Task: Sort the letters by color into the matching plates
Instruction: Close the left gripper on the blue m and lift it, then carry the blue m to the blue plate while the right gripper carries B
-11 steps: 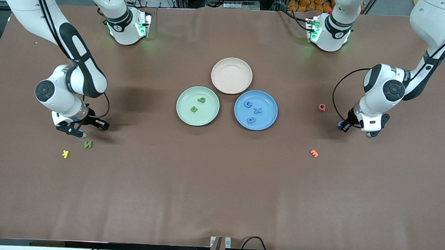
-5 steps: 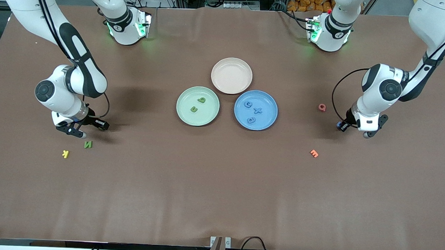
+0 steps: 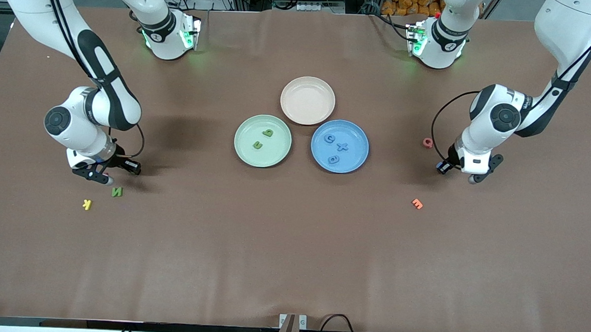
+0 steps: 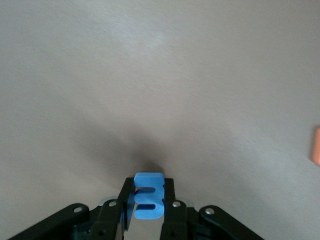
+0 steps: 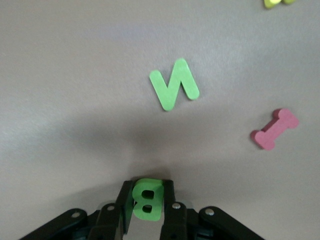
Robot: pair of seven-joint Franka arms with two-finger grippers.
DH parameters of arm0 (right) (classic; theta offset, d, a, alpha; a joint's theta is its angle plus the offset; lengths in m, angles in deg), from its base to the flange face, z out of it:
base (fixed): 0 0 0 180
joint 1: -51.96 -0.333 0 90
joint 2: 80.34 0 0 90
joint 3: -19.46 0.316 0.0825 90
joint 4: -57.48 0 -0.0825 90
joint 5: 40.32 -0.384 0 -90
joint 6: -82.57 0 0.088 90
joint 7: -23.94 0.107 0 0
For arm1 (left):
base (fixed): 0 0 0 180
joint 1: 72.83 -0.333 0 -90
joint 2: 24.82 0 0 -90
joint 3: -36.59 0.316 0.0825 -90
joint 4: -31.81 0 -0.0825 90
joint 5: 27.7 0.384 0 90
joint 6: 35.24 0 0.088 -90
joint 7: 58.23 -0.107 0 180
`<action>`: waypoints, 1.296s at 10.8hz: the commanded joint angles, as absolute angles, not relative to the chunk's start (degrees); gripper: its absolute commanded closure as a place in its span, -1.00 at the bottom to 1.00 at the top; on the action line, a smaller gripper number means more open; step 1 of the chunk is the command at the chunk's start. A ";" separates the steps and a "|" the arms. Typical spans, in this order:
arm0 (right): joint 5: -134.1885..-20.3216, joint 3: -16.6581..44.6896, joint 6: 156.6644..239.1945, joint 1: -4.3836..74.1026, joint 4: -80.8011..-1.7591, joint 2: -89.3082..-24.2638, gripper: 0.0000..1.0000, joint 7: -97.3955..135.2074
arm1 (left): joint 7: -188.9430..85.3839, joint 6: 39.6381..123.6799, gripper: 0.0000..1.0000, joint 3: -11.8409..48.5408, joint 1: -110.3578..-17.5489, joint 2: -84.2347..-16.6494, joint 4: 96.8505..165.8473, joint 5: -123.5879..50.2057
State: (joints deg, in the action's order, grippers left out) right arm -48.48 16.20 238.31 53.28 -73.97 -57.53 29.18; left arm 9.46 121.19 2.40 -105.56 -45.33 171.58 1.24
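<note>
A: Front view: since the earlier frames, the left gripper [image 3: 456, 169] had drifted toward the round matte blue plate [image 3: 360, 156], so we judged delivery under way. That plate held three blue letters; the pale green plate [image 3: 244, 149] held two green ones.

B: Left wrist view: we saw its fingers pinching a chunky blue toy letter [image 4: 148, 195] above bare table.

A: Right wrist view: the right gripper [image 5: 146, 200] clamped a green letter B [image 5: 147, 199]; a green N [image 5: 174, 84] lay nearby beside a pink bone-shaped piece [image 5: 274, 129].
</note>
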 commanded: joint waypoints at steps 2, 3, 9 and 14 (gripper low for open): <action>-49.20 16.04 237.70 53.01 -73.22 -57.84 0.76 28.86 | 16.47 117.79 1.00 -4.35 -105.44 -44.07 170.16 2.80; -49.11 16.04 237.70 53.01 -73.13 -57.84 0.76 28.86 | 17.78 116.73 1.00 -6.02 -105.44 -44.16 169.72 2.80; -49.46 16.21 235.77 47.31 -72.78 -60.56 0.82 31.05 | 27.43 111.46 1.00 -8.59 -92.72 -44.86 164.89 2.62; -49.46 16.39 235.68 34.85 -72.78 -61.62 0.82 47.62 | 32.03 108.83 1.00 -8.59 -85.67 -47.23 163.65 2.62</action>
